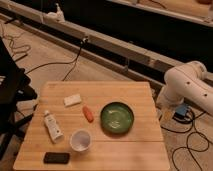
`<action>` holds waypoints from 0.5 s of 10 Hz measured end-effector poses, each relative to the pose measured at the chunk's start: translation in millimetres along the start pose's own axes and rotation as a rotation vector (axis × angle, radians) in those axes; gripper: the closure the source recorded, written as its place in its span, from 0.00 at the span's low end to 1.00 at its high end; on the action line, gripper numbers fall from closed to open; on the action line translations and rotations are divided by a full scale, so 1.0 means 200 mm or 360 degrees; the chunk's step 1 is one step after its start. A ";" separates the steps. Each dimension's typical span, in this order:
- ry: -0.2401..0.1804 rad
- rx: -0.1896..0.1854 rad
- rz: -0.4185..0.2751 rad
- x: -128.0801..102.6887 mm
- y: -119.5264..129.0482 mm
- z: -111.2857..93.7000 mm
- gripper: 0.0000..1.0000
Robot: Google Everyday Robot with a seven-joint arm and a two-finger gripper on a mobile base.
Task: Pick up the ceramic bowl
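The ceramic bowl (117, 118) is a wide, shallow, glossy green dish with a darker rim. It sits upright and empty on the right half of the wooden table (125, 92). My white arm (187, 85) is folded beyond the table's right edge. The gripper (172, 111) hangs low at the arm's end beside that edge, about a bowl's width right of the bowl and not touching it.
On the table lie an orange carrot-like piece (88, 113) just left of the bowl, a white cup (80, 140), a white tube (52, 125), a white block (72, 100) and a black phone (56, 158). Cables cover the floor; a dark chair (10, 90) stands at the left.
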 end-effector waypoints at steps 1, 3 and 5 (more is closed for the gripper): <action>-0.0011 0.0004 0.0018 -0.01 -0.01 0.01 0.35; -0.0104 0.0002 0.0035 -0.11 -0.06 0.03 0.35; -0.0178 -0.0022 0.0038 -0.20 -0.09 0.08 0.35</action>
